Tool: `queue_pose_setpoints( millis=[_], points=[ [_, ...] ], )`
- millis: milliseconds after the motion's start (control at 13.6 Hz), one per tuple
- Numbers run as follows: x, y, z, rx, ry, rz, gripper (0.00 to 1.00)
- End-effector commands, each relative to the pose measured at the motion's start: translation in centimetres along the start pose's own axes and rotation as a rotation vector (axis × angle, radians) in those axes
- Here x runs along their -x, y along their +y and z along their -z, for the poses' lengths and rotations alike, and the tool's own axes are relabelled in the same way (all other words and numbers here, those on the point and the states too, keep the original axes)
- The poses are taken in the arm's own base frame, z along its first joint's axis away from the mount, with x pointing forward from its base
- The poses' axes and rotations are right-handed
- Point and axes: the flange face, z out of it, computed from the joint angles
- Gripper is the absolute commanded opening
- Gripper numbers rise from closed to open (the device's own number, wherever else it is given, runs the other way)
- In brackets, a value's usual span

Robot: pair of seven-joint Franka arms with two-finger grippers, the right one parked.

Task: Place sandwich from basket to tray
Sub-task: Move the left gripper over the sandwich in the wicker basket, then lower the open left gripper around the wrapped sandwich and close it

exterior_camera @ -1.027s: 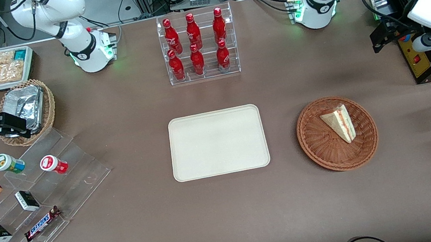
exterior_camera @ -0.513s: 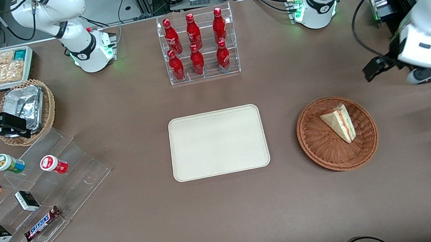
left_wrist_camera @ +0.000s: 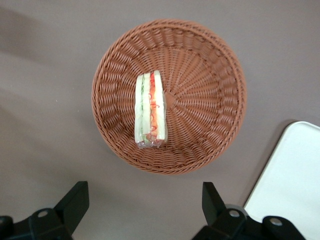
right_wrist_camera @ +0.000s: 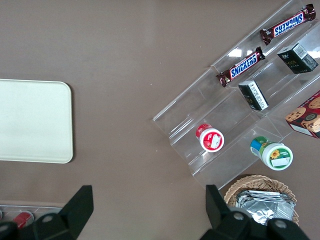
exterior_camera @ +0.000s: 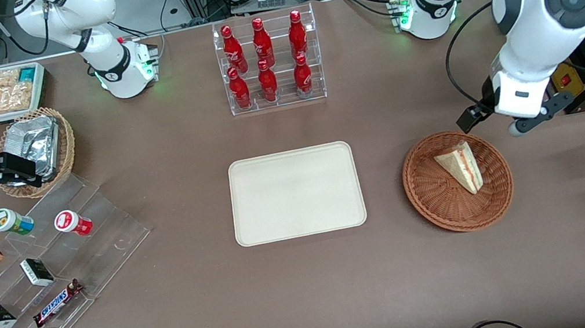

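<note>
Over the last second the left arm has mostly descended, with only a little sideways movement; its gripper (left_wrist_camera: 145, 210) now hangs above the table just off the basket (exterior_camera: 440, 205) rim, at about 1 o'clock from the basket centre in the front view. Fingers (left_wrist_camera: 75, 202) spread wide apart, holding nothing. Sandwich (exterior_camera: 460, 167) unmoved, lying on its side in the basket, cut edge with red and green layers facing up. Tray (exterior_camera: 295, 193) bare, at 9 o'clock from the basket. Judgement: approach phase nearly done; centring over the sandwich and descent remain.
</note>
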Motion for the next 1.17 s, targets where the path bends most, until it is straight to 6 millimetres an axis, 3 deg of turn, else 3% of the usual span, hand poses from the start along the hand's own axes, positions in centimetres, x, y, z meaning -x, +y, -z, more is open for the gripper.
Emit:
queue_pose_setpoints(
  millis=[0, 660, 1100],
  points=[
    [-0.6, 0.5, -2.7, -0.016, -0.035, 0.013, 1.0],
    [-3.0, -0.5, -11.4, -0.016, -0.071, 0.053, 1.0],
    [-3.1, -1.5, -15.0, 0.013, -0.05, 0.085, 1.0]
  ],
)
